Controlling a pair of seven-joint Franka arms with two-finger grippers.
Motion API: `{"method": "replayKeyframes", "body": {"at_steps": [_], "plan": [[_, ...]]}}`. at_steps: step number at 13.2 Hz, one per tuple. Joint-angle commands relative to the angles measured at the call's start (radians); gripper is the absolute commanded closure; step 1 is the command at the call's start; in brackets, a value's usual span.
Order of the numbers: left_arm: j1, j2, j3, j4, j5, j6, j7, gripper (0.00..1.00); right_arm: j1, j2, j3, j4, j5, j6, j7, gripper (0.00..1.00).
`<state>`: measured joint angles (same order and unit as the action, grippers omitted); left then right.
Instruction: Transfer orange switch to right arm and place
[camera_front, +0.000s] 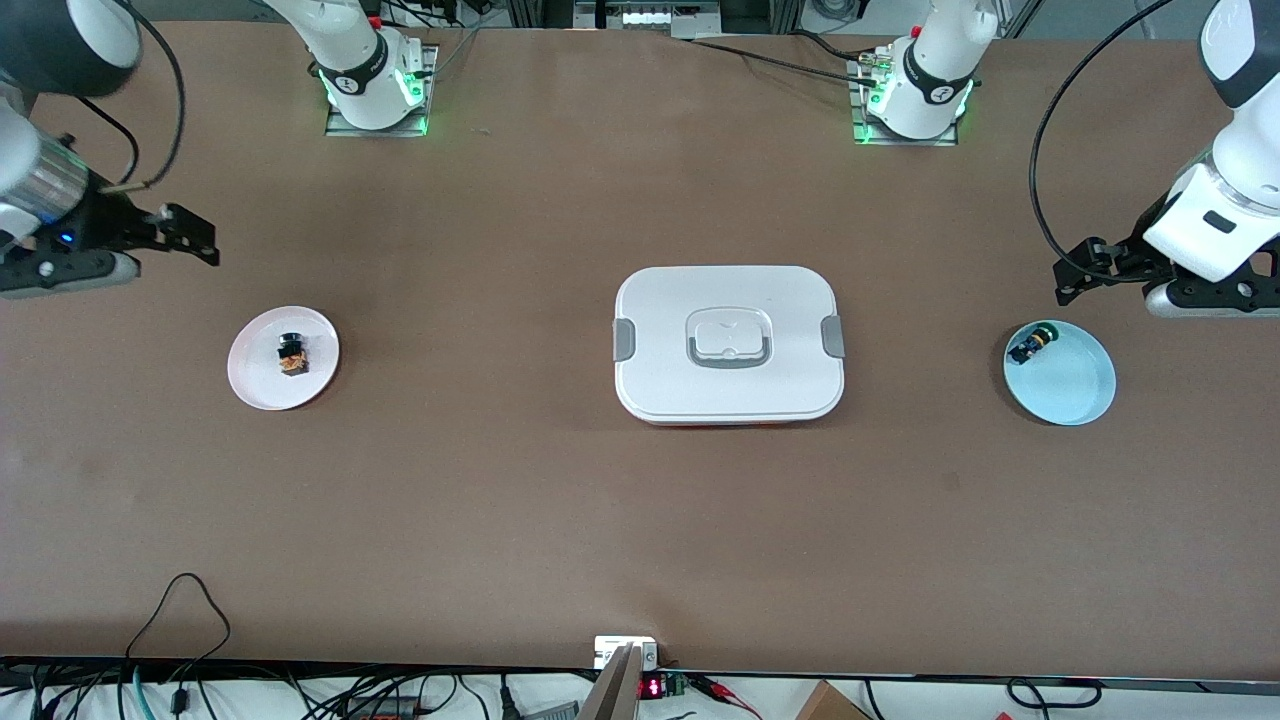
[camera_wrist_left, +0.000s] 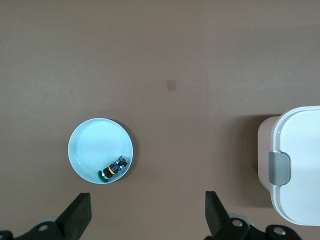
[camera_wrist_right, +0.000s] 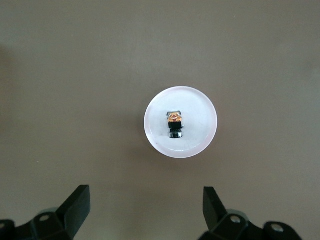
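Orange switch (camera_front: 292, 356): lying on its side on the pink plate (camera_front: 262, 385), toward the right arm's end of the table; nothing touches it.
Right gripper (camera_front: 190, 238): up in the air over bare table near the pink plate, fingers spread wide, holding nothing.
Left gripper (camera_front: 1085, 268): in the air just beside the blue plate (camera_front: 1075, 385), fingers apart, empty.
Blue plate: holds a second switch (camera_front: 1031, 345) at its rim.
White lidded box (camera_front: 729, 343): mid-table, between the two plates, lid on.
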<state>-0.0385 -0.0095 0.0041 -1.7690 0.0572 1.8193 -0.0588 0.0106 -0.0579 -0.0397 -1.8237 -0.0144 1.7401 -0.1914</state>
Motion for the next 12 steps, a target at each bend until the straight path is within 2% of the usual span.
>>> {"method": "replayKeyframes", "body": {"at_steps": [1, 12], "plan": [[-0.003, -0.020, 0.000, -0.009, -0.017, -0.011, -0.004, 0.00, 0.000, 0.042, 0.000, 0.111, 0.011, -0.111, 0.012, 0.00], [-0.003, -0.020, -0.004, -0.009, -0.017, -0.011, -0.003, 0.00, 0.035, 0.067, 0.001, 0.141, 0.017, -0.136, 0.001, 0.00]]}}
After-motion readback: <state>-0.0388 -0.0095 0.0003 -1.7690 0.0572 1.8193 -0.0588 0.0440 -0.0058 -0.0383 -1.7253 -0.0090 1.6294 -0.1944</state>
